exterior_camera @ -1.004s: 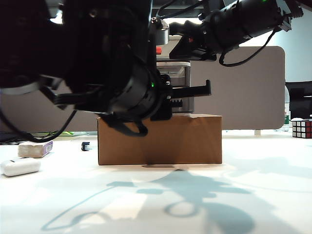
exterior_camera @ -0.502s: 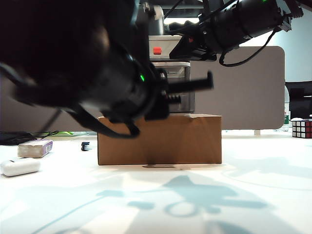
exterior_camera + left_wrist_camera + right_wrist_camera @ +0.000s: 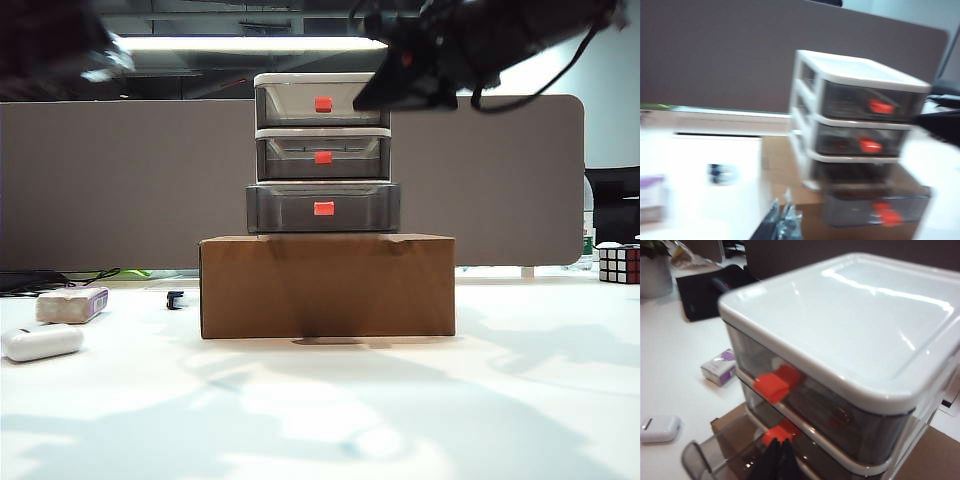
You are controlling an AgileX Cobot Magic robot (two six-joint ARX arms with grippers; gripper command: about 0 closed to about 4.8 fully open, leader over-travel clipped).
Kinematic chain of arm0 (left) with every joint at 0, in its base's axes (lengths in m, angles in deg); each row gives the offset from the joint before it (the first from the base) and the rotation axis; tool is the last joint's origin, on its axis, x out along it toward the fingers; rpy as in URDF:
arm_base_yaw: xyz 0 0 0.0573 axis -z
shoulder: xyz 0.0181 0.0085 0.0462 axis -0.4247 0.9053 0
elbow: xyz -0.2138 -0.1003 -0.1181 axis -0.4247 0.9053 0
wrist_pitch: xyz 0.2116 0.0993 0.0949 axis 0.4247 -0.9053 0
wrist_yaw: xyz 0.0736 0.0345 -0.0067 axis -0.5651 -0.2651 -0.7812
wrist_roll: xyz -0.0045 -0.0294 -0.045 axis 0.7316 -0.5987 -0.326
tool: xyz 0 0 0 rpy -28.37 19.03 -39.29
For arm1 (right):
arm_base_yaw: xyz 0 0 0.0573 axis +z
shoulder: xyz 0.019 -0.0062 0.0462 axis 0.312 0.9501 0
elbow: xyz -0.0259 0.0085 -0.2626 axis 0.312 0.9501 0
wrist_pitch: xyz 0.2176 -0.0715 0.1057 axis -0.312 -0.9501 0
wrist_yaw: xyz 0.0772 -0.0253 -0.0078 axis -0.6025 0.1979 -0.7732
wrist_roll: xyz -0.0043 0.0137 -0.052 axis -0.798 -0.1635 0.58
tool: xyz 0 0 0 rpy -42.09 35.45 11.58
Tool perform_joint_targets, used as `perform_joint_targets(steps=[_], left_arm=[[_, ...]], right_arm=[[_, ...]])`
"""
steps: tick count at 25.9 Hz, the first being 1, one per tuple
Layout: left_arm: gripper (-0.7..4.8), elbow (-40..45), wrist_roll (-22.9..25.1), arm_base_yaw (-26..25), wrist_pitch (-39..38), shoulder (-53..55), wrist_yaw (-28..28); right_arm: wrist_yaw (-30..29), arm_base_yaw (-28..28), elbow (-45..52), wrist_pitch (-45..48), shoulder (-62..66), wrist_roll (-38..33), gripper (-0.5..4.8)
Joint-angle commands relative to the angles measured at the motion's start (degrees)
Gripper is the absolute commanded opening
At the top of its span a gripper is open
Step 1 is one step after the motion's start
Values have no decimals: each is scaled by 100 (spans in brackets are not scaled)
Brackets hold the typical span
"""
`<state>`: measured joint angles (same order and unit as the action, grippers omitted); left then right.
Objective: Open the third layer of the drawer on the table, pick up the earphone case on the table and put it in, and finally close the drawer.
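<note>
The drawer [image 3: 322,150] stands on a brown cardboard box [image 3: 327,285], three smoky tiers with red-orange handles. The third layer [image 3: 323,208] sticks out forward of the two above; it also shows as the third layer [image 3: 875,202] and the third layer [image 3: 720,455]. The white earphone case [image 3: 40,342] lies on the table [image 3: 330,410] at far left, also seen as the earphone case [image 3: 659,427]. My left gripper [image 3: 782,222] is shut and empty, raised out to the left of the box. My right gripper [image 3: 777,457] is shut and empty, high beside the drawer's front, over the pulled-out layer.
A greyish-white block with a purple edge [image 3: 72,305] lies behind the case, with a small black item [image 3: 176,299] beside it. A Rubik's cube [image 3: 620,262] stands at far right. A grey partition closes off the back. My right arm [image 3: 470,45] hangs blurred at top right.
My left arm, which filled the left and middle in front of the drawer, has swung up and away to the top left. All three tiers are now in view. The right arm shifted slightly.
</note>
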<state>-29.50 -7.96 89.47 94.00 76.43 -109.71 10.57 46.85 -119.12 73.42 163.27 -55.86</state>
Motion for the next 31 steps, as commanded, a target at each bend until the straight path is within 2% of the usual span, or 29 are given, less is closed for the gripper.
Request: perform_joint_targets(steps=[1, 3, 4, 5, 6, 9, 11, 12, 13, 14, 15, 18, 20, 21, 22, 25, 28, 29, 31], left_arm=[[-5, -35, -160, -702, -2208, -1012, 1209], [-5, -83, -599, -1379, -3156, -1593, 2011], [-5, -85, -872, -2146, -3727, -1998, 2793], [-5, -83, -894, -2907, -4002, -2214, 3700], [-5, -83, -909, -3397, -4052, -2267, 4402], [-4, -81, -933, -4612, -4057, -2227, 5973], [0, -79, -925, -5211, -4061, -2146, 6419], [41, -81, -1152, -5724, -4033, -2120, 6548], [71, -79, -1740, -6046, -3893, -2120, 6585], [72, -66, -1832, -6116, -3847, -2118, 6579], [72, -50, -1674, -6148, -3794, -2103, 6505], [75, -28, -566, -6166, -3840, -1897, 6474], [108, -31, 50, -6159, -3788, -1576, 6942], [144, -31, 365, -6159, -3720, -1346, 7160], [216, -31, 789, -6159, -3556, -933, 7340], [295, -61, 1051, -6159, -3147, -225, 7401], [322, -85, 1204, -6159, -2579, 439, 7442], [351, -107, 1368, -6159, -2221, 863, 7482], [351, -223, 1556, -6159, -2273, 1178, 7418]], right_arm=[[-37, 4, -31, -254, -297, 17, -6], [-37, 4, -31, -402, -463, 17, -6], [-37, 4, -31, -542, -601, 17, -6], [-39, 4, -31, -671, -710, 17, -6], [-39, 4, -31, -734, -752, 17, -6], [-42, 11, -31, -929, -820, 13, -6], [-42, 15, -31, -1045, -828, -7, -6], [-55, 17, -31, -1174, -837, -7, -6], [-85, 17, -31, -1300, -837, -7, -6], [-85, 17, -31, -1359, -837, -7, -6], [-87, 17, -31, -1408, -837, -7, -6], [-146, 20, -24, -1517, -837, -7, -6], [-160, 20, -24, -1554, -837, -7, -6], [-208, 20, -24, -1567, -837, -7, -6], [-214, 26, -24, -1628, -837, -7, -6], [-212, 26, -24, -1729, -837, -4, -6], [-216, 26, -24, -1838, -837, -4, -6], [-214, 26, -24, -1904, -835, 0, -6], [-214, 26, -24, -1967, -835, 0, -6]])
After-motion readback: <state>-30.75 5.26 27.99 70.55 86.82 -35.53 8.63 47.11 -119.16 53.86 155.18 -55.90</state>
